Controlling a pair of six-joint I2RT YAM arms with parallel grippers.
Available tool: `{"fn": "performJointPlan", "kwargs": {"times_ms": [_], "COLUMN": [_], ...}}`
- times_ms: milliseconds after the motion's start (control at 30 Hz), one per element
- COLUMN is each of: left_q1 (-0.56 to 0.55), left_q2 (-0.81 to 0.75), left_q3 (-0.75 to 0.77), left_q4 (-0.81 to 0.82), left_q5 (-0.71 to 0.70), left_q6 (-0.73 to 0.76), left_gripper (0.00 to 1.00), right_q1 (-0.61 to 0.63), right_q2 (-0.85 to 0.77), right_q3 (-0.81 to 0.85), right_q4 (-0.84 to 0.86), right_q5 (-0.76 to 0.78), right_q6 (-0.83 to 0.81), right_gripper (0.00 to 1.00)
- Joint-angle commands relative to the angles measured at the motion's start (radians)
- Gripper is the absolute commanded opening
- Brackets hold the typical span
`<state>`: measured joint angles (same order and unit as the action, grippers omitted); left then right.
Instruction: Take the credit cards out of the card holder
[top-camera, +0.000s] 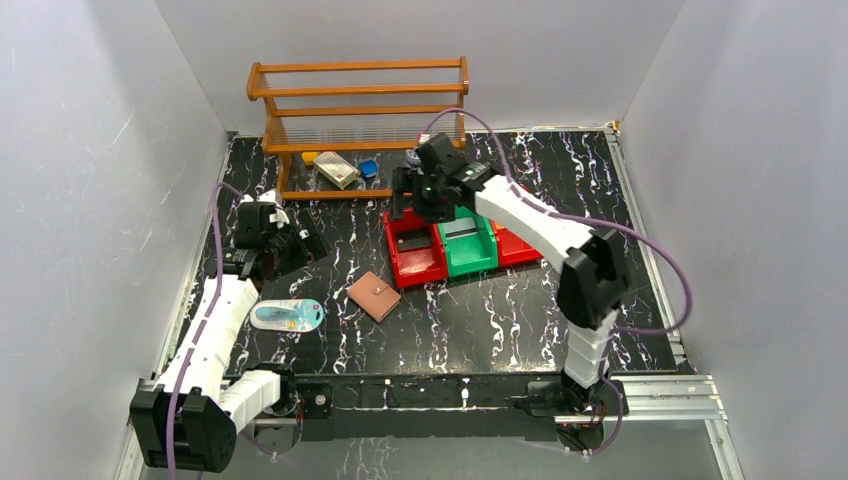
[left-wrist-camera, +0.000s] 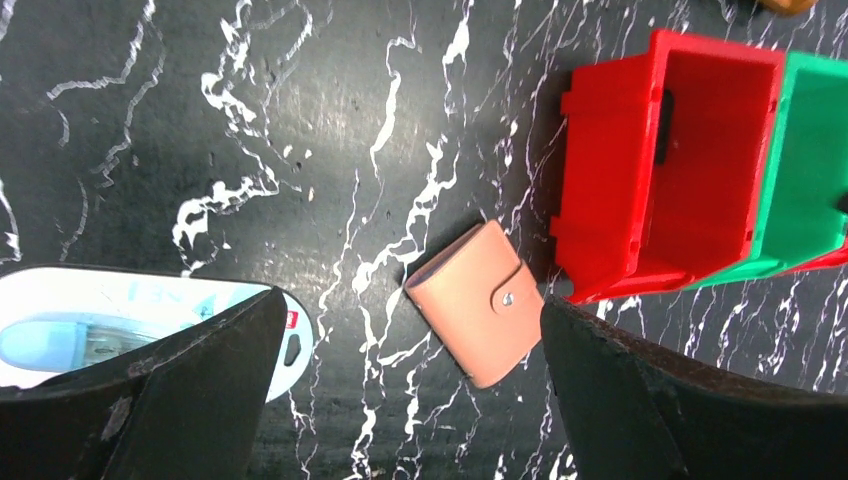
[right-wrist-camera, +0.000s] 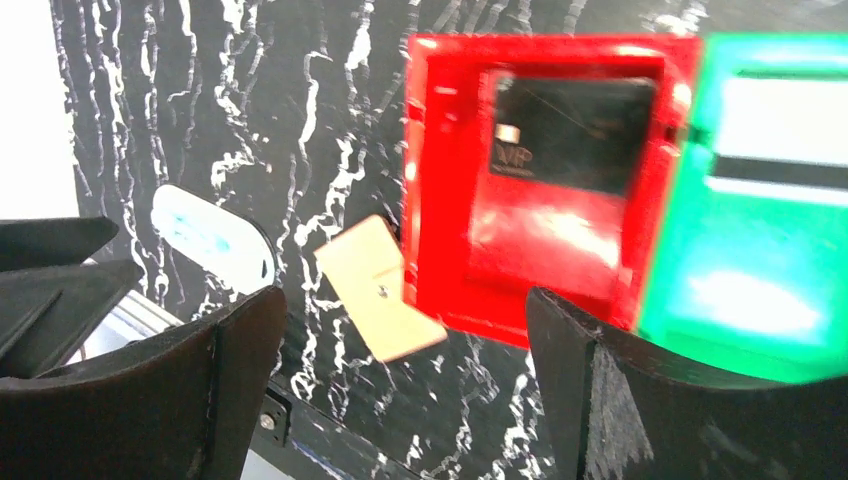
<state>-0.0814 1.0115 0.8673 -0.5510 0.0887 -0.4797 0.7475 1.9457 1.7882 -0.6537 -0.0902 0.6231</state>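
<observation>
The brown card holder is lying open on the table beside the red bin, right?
No, the card holder is folded shut, snap tab fastened, as the left wrist view shows; it does lie on the table beside the red bin.

Wooden rack (top-camera: 355, 90) behind red bin (top-camera: 420, 272), green bin (top-camera: 470, 262); blister pack (top-camera: 287, 316).

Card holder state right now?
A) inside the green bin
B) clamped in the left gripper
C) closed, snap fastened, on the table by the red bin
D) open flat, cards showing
C: the card holder lies shut on the table with its snap tab fastened over the flap, just beside the red bin, and no cards show.
</observation>
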Motion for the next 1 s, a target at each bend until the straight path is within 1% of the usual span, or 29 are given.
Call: {"fn": "performJointPlan", "kwargs": {"times_ms": [0,133,233,400,533,667,767,967], "left_q1": [0.004,0.005,0.005,0.005,0.005,0.004,0.005,0.005], "left_q2": [0.019,0.014,0.034,0.044,0.040,0.042,0.055,0.120], "left_q3": [-0.040,-0.081,-0.094,-0.097,-0.098,-0.112,-0.124,-0.115], "left_q4": [0.016,0.065,0.085,0.094,0.085,0.084,0.096,0.166], "left_q5": [0.089,0.118,0.146,0.177,0.169,0.137,0.121,0.186], "left_q6": [-0.018,-0.061,-0.085,-0.087,-0.086,-0.094,-0.103,-0.090], "left_gripper": [0.98,0.98,0.98,0.98,0.98,0.98,0.98,0.98], "right_q1": [-0.066,-0.121,-0.137,-0.140,-0.140,-0.141,-0.139,-0.139], "right_q2": [-0.139,-0.198,-0.198,-0.144,-0.112,-0.100,-0.089,-0.059], "right_q3": [-0.192,-0.339,-0.383,-0.377,-0.380,-0.389,-0.377,-0.373], "right_q4": [0.041,0.105,0.143,0.144,0.175,0.245,0.273,0.324], "right_q5": [0.117,0.051,-0.016,-0.077,-0.150,-0.221,-0.238,-0.309], "right_q6": [-0.002,0.023,0.027,0.031,0.053,0.088,0.100,0.117], "right_gripper": [0.98,0.98,0.98,0.98,0.98,0.97,0.96,0.97]}}
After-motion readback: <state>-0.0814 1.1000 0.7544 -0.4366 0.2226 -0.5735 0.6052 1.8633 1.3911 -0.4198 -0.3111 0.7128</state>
